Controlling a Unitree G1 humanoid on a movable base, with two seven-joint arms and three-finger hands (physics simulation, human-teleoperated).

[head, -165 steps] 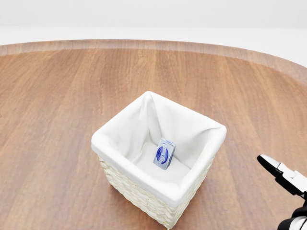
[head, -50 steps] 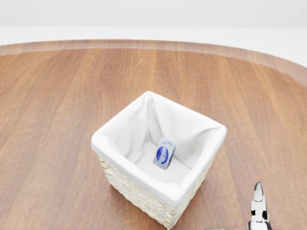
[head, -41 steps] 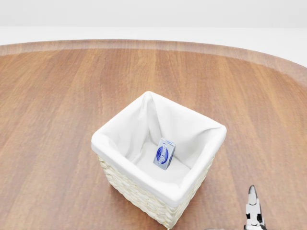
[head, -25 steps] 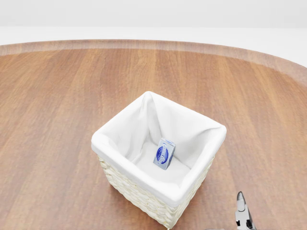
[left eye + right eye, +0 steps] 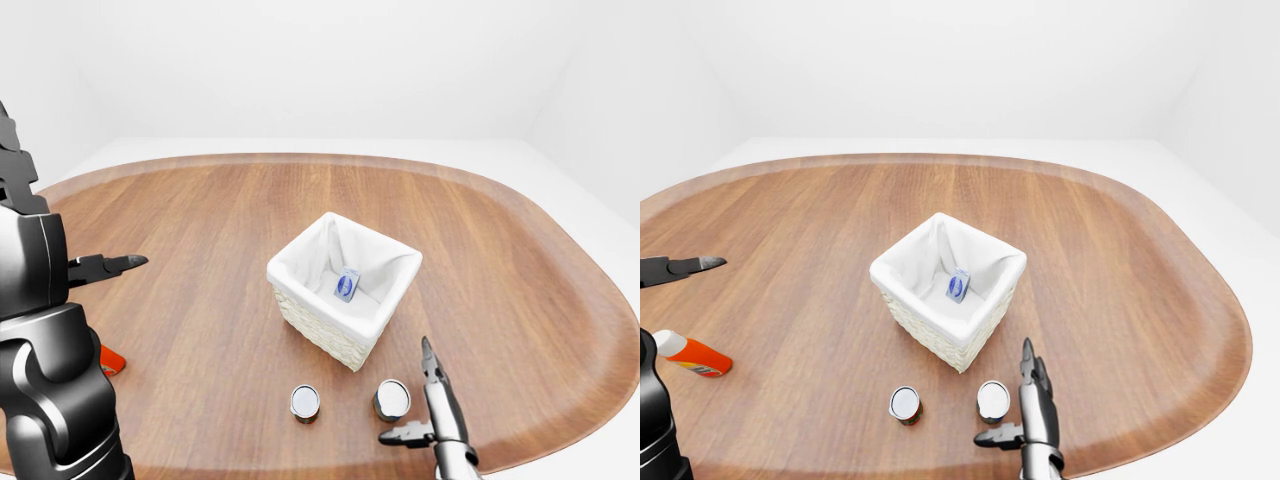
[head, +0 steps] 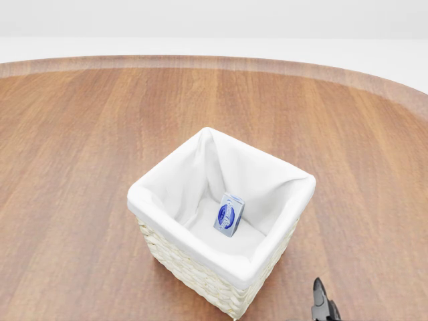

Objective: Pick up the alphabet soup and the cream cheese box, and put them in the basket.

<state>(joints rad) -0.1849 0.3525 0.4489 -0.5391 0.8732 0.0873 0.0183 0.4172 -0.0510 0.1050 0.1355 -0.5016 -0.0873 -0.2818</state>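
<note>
Fingers of right hand [image 5: 1025,412] spread apart, empty, poised just right of the nearer can [image 5: 992,400], likely the alphabet soup though label unreadable, second can [image 5: 905,404] further left, then beyond them cream cheese box [image 6: 229,215] already propped upright inside basket [image 6: 155,200], left hand [image 5: 110,266] likewise splayed, far off.
</note>
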